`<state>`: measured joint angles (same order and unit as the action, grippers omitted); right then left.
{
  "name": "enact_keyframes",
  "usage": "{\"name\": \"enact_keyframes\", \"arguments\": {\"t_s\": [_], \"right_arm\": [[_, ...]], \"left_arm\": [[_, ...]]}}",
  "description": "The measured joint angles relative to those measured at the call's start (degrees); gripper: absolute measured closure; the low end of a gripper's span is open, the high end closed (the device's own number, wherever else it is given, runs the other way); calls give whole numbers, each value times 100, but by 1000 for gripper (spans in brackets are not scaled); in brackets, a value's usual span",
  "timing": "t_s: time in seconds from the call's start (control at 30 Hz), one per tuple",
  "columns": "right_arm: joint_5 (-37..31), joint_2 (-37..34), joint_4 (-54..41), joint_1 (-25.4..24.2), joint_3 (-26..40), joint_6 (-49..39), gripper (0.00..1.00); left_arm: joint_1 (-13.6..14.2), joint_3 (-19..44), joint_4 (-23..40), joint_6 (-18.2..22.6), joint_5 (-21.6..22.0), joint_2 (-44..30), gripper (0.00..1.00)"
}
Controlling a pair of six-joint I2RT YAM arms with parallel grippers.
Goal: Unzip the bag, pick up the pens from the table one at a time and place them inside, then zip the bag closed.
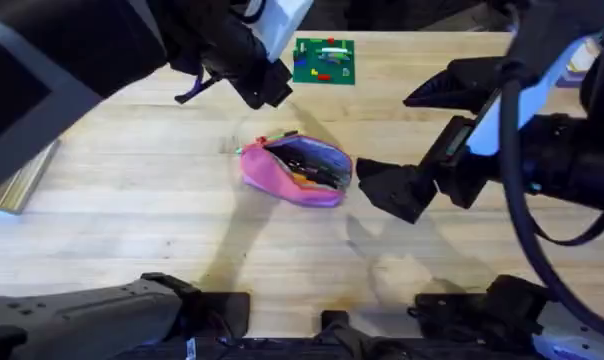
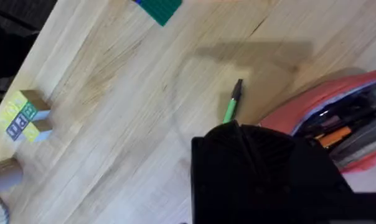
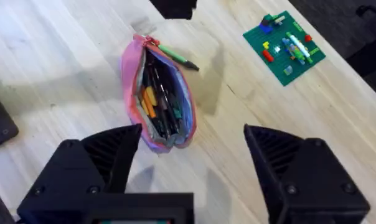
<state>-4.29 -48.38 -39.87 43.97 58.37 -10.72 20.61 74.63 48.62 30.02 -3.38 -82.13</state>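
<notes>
My right gripper (image 3: 191, 162) is wide open near the unzipped bag (image 1: 297, 170); green pen (image 3: 177, 57) beside it is light, slick, thin, so I'd pinch mid-barrel.

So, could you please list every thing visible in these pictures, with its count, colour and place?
pouch: one, pink, open, middle of the table, with pens inside
green pen: one, green with dark tip, on the table beside the pouch's far side
green board: one, with coloured pieces, at the far edge
small blocks: a few, green and yellow, on the table
table: one, light wood
left tool: one, black, above the table beyond the pouch
right tool: one, black, open, just right of the pouch
</notes>
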Motion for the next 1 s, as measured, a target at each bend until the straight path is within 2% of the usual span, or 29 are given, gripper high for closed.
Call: {"name": "enact_keyframes", "arguments": {"t_s": [0.07,0.13,0.2,0.23,0.3,0.67,0.83,0.9,1.0], "right_arm": [[0,0,2,0,0,0,3],[-2,-2,2,0,0,0,3],[0,-2,1,0,0,0,3],[0,-1,1,0,0,0,4],[0,-1,2,0,0,0,4],[0,0,0,0,0,0,3],[-1,-2,2,0,0,-1,4],[-2,0,-2,0,0,0,4],[-2,-2,-2,0,0,0,3]], "left_arm": [[-67,0,0,27,40,0,772],[-128,0,2,39,72,0,429],[-148,0,4,39,108,0,129],[-148,0,4,27,113,0,38],[-148,0,4,26,125,0,10],[-148,0,54,26,164,0,8],[-178,0,-135,42,180,0,9],[-257,0,-131,44,167,0,10],[-541,0,-131,44,-27,0,10]]}}
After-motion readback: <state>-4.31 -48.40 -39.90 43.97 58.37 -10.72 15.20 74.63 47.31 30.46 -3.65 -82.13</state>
